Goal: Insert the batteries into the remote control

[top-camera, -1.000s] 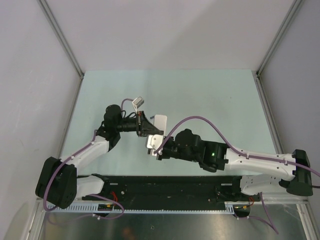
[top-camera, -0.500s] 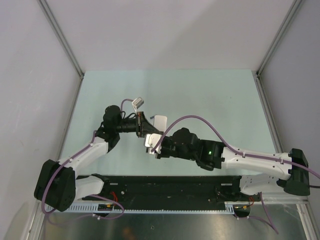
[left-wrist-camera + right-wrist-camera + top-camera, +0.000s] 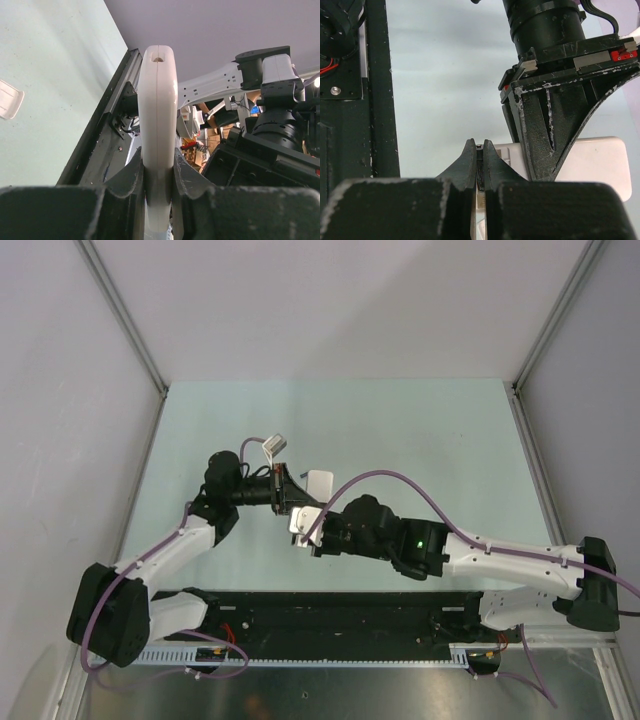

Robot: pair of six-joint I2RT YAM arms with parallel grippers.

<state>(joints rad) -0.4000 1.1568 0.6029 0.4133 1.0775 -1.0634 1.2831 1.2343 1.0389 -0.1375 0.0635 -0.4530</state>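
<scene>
My left gripper [image 3: 291, 502] is shut on the remote control [image 3: 299, 523], holding it above the table. In the left wrist view its white edge [image 3: 157, 120] stands upright between the fingers [image 3: 131, 182]. My right gripper [image 3: 309, 538] is shut on a slim dark battery [image 3: 479, 164] pinched between its fingertips. The battery's tip sits right at the remote's white back [image 3: 507, 155], beside a recessed opening. The left gripper's black finger [image 3: 547, 130] crosses in front of the remote there. The remote's button side is hidden.
A small loose white cover piece [image 3: 320, 482] lies on the pale green table, and shows at the left in the left wrist view. A black rail [image 3: 340, 615] runs along the near edge. Walls enclose the table.
The right arm has edged a little to the left, bringing the battery closer against the remote. The left arm has barely shifted and keeps its hold.
</scene>
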